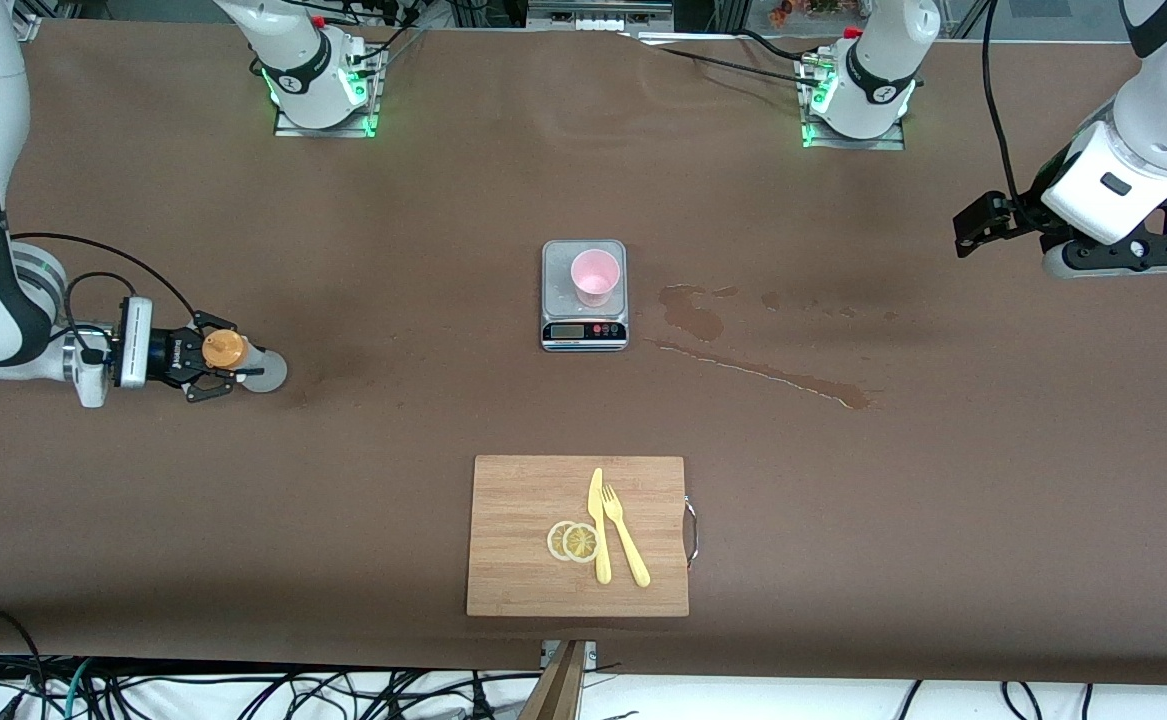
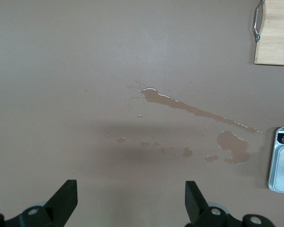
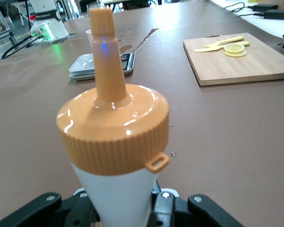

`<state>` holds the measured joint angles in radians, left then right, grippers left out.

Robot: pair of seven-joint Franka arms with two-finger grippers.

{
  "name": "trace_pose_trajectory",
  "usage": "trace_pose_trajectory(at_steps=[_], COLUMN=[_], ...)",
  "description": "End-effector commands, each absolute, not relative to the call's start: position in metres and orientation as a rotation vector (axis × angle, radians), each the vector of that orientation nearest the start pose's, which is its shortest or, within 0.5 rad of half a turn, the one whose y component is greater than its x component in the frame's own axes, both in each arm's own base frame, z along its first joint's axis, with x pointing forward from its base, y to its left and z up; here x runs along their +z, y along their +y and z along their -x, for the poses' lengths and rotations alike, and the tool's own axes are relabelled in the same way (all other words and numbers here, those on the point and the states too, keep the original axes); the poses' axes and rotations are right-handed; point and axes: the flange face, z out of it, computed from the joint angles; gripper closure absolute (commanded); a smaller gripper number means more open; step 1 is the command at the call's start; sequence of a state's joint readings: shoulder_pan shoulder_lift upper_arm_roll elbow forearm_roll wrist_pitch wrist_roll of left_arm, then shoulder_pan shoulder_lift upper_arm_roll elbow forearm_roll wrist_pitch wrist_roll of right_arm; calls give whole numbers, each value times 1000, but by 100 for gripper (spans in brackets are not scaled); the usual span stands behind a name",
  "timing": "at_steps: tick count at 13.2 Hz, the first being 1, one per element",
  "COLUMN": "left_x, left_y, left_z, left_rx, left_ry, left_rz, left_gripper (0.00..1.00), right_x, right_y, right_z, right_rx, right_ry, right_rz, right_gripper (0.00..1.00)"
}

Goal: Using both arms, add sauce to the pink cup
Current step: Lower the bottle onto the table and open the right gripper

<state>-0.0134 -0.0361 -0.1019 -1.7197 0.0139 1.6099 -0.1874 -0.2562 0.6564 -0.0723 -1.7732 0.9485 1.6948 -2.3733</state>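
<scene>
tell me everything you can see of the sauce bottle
The sauce bottle is a small squeeze bottle with a translucent whitish body and a ribbed, glossy orange-yellow cap that tapers to a long nozzle, with a small tab at its rim. It looks like soft plastic. The right claw is shut on its body at the right arm's end of the table.

A: What colours stand out on the brown table point(image 1: 143, 520)?

B: The pink cup point(image 1: 595, 276) is pale pink, on a silvery steel scale point(image 1: 584, 295) with a dark front panel carrying red dots.

A: And the sauce point(image 3: 114, 156)?

B: Whitish translucent body, orange-yellow cap with fine vertical ridges. The right gripper point(image 1: 205, 371) around it is black.

A: The board?

B: The cutting board point(image 1: 579, 535) is light wood grain. Knife point(image 1: 598, 525), fork point(image 1: 625, 535) and lemon slices point(image 1: 573, 541) are pale yellow. The stains point(image 2: 199, 127) look darker, glossy brown, possibly wet.
</scene>
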Motion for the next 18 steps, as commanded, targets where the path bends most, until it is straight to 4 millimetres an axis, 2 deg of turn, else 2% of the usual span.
trace_pose_trajectory(at_steps=[1,3,4,5,6,9,12,13,14,16,18], left_x=[582,582,582,583,584,584,584,584,584,584,584], left_y=[-64,-65,-65,-65,-65,-65,-65,-65,-65,-65,-65], left_z=[-542,-542,-542,-542,-542,-542,-542,-542,-542,-542,-542], left_rx=[117,117,117,115,112,112,110,110,110,110,110], left_ry=[-121,-118,-118,-118,-118,-118,-118,-118,-118,-118,-118], left_rz=[3128,3129,3128,3130,3128,3129,3129,3129,3129,3129,3129], left_gripper=[0,0,0,0,0,0,0,0,0,0,0], right_x=[166,157,156,156,157,159,180,190,202,248,310], right_y=[-121,-120,-120,-120,-119,-120,-123,-132,-149,-171,-193], right_z=[-581,-580,-580,-580,-581,-583,-590,-589,-587,-584,-574], right_rx=[-849,-871,-873,-873,-872,-877,-889,-890,-889,-817,-658], right_ry=[-1503,-1485,-1487,-1487,-1489,-1499,-1529,-1539,-1554,-1663,-1762], right_rz=[1532,1528,1525,1525,1526,1521,1527,1538,1572,1608,1703], right_gripper=[71,67,62,49,0,0,0,0,0,0,0])
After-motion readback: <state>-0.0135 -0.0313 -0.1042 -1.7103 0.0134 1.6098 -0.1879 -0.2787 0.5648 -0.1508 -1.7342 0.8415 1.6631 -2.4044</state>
